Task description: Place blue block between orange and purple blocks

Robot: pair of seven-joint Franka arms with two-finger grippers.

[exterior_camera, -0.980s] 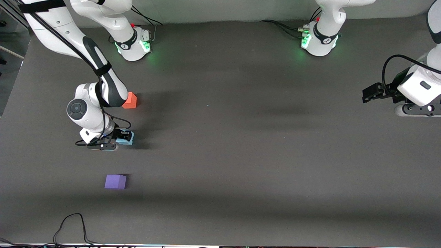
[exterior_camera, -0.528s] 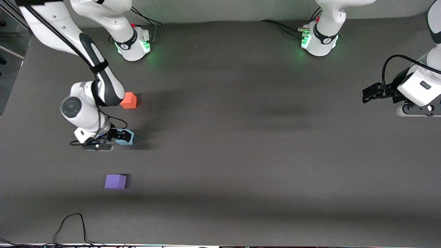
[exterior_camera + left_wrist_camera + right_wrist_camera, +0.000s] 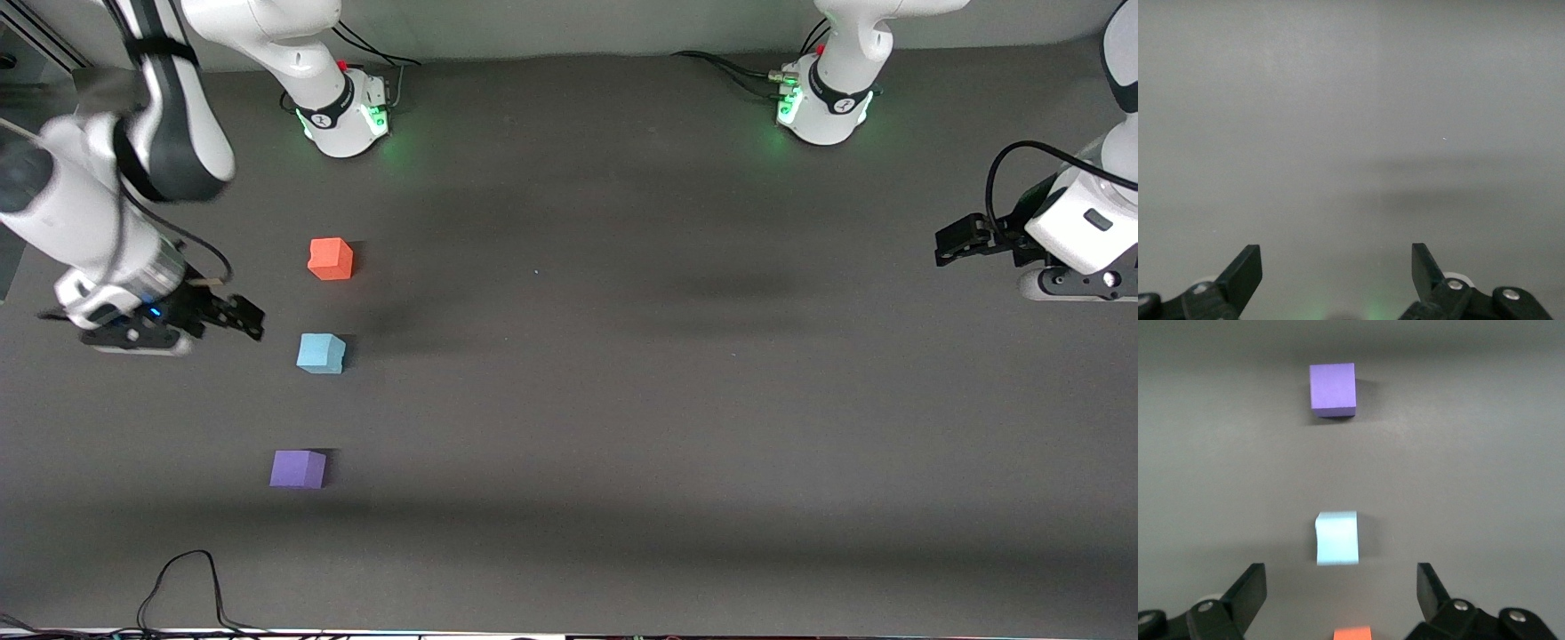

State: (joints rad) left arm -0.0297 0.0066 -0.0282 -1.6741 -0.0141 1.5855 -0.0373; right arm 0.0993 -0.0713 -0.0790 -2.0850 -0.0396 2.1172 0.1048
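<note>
The light blue block [image 3: 321, 353] sits on the dark table between the orange block [image 3: 331, 259], which is farther from the front camera, and the purple block [image 3: 298, 468], which is nearer. The three form a rough line. My right gripper [image 3: 243, 318] is open and empty, raised above the table beside the blue block, toward the right arm's end. The right wrist view shows the purple block [image 3: 1333, 387], the blue block [image 3: 1337, 537] and the orange block's edge [image 3: 1352, 633] below my open right gripper [image 3: 1340, 580]. My left gripper [image 3: 956, 242] waits open and empty at the left arm's end; it also shows in the left wrist view [image 3: 1335, 260].
The two arm bases [image 3: 342, 116] [image 3: 822, 107] stand along the edge of the table farthest from the front camera. A black cable [image 3: 182, 578] loops at the edge nearest the camera, at the right arm's end. The table surface [image 3: 622, 400] is dark grey.
My right gripper opened and let go of the blue block, then rose and drew away toward the right arm's end. The blue block stays on the table. The left arm has not moved.
</note>
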